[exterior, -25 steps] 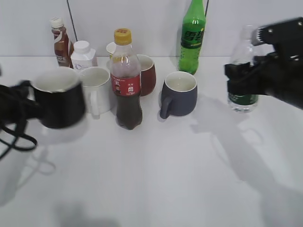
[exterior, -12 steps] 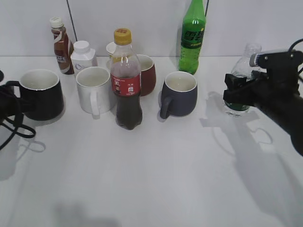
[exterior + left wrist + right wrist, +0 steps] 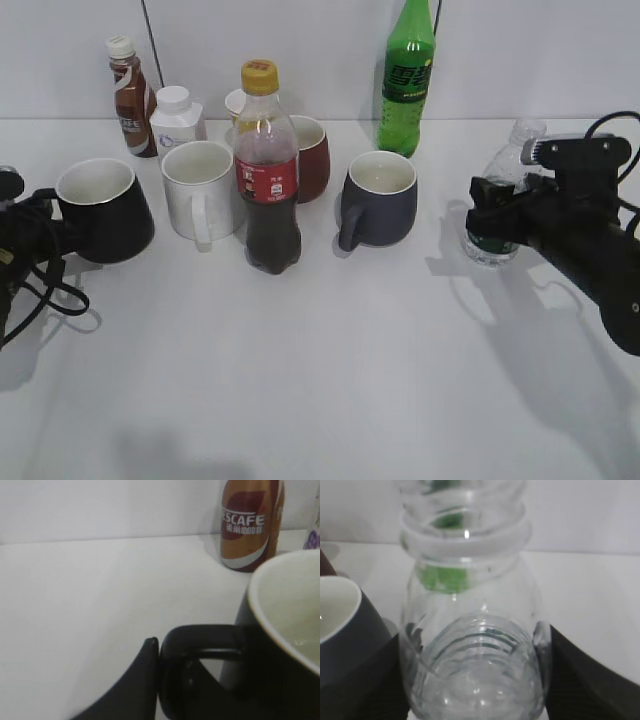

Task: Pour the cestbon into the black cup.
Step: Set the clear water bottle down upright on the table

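So we're sitting right at the put-both-things-down stage, nothing is pouring now. Our right gripper [image 3: 487,216] is wrapping the cestbon [image 3: 497,205] around its middle, and in the right wrist view the clear ribbed body [image 3: 472,645] is filling the gap between the two dark fingers [image 3: 572,672], touching both, so we're calling that closed on it. The bottle is upright with no cap on, neck poking up above the fingers, base at or just off the table [image 3: 320,380] (can't tell which).

Our left gripper [image 3: 40,235] is at the black cup [image 3: 103,210]. In the left wrist view one finger [image 3: 127,687] is pressing right against the outside of the loop handle [image 3: 200,645], and the gripper is nearly shut, closed on the handle. The cup is looking slightly tipped, maybe lifted, white inside facing up.

Next move, as we're reading it: setting the two down where they are on the table, then opening both grippers and backing away. Plenty of free room there.

Stuff to dodge: the cola bottle [image 3: 267,170] and white mug [image 3: 200,188] are just inboard of the left fingers, the grey-blue mug [image 3: 380,198] is near the right fingers, and the open neck means any tilt spills
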Available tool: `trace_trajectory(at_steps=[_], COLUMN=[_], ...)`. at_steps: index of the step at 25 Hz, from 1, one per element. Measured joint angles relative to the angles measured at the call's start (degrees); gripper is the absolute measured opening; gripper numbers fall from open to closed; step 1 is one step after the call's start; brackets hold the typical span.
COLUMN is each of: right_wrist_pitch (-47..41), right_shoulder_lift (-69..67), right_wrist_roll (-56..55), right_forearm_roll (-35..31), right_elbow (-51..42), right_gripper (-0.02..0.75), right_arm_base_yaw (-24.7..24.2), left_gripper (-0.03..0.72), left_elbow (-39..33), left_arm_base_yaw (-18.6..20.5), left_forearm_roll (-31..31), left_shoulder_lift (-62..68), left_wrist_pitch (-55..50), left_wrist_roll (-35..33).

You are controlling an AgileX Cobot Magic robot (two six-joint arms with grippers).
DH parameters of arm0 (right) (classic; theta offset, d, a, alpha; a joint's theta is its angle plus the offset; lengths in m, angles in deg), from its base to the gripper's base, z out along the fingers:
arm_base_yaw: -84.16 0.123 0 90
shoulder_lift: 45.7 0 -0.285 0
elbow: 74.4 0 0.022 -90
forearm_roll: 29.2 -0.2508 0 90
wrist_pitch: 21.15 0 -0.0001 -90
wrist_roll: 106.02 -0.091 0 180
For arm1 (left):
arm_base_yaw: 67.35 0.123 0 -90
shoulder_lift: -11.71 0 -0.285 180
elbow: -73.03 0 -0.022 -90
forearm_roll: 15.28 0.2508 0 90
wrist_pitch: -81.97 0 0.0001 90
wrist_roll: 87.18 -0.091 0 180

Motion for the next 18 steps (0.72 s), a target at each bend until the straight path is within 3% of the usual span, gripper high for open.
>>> trace_trajectory(at_steps=[14,18], right_wrist_pitch=[0.67,1.85], right_shoulder_lift=[-0.88,-0.88], right_wrist_roll=[-1.43,-1.43], right_forearm_roll=[0.77,0.84], right_elbow=[-0.58,-0.63], right_gripper=[0.511,0.587], right_arm_base_yaw=[0.0,0.0], left_gripper=[0.225,0.279], left_elbow=[-3.31,-5.19], left_arm_base_yaw=[0.07,0.07], left_forearm_roll=[0.6,0.6], left_shoulder_lift=[0.63,0.24], left_wrist_pitch=[1.18,1.96], left_wrist_roll=[0.06,0.06])
